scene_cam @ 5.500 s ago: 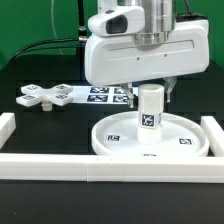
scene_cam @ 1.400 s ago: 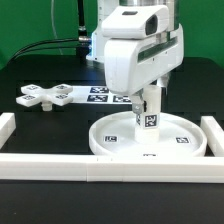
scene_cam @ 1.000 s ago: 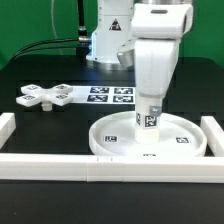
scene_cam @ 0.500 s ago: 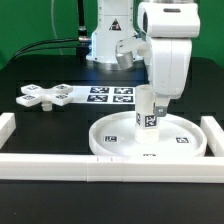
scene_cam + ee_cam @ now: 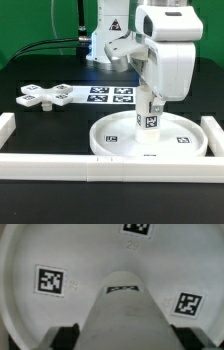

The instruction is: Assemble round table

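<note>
The large round disc (image 5: 185, 150) lies flat on the table in front of the arm. The short cylindrical leg (image 5: 149, 120) stands upright at the disc's centre, its marker facing the camera. My gripper (image 5: 152, 100) reaches straight down over the leg's top and is closing on it. In the wrist view the leg (image 5: 125, 314) fills the space between my two dark fingers (image 5: 66, 335), and the disc (image 5: 90, 252) with its markers lies below. The small cross-shaped foot piece (image 5: 38, 96) lies apart at the exterior view's left.
The marker board (image 5: 105, 95) lies behind the disc, next to the foot piece. White border rails run along the front (image 5: 60, 165), the left (image 5: 6, 128) and the right (image 5: 214, 135). The robot's base stands at the back.
My hand has turned about the vertical axis above the leg, from broadside to narrow side to angled. The leg has stayed upright at the disc's centre.
</note>
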Motion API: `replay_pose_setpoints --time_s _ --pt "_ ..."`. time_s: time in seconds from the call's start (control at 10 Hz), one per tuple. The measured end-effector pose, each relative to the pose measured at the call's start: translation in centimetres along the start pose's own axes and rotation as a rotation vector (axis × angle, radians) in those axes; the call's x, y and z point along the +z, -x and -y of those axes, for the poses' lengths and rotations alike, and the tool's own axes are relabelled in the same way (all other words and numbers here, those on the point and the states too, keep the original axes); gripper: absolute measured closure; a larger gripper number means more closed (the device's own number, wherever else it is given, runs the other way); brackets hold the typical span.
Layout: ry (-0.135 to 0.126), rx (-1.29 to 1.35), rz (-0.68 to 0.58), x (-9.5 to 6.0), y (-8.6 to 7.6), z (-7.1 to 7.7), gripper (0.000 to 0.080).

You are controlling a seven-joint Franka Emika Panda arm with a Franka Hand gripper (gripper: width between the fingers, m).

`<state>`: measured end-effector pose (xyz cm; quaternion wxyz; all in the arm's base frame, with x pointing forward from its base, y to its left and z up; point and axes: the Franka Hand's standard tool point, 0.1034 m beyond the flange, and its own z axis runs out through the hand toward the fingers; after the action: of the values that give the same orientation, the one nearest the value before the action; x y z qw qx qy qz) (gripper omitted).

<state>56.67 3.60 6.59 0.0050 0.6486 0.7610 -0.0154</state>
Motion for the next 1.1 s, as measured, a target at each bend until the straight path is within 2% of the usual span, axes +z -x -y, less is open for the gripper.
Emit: replay_pose_setpoints --time_s 0.6,1.1 --pt "0.0 0.044 -0.001 0.02 0.02 0.03 0.0391" --pt "-0.008 0.7 -0.012 0.13 -0.1 0.54 0.039"
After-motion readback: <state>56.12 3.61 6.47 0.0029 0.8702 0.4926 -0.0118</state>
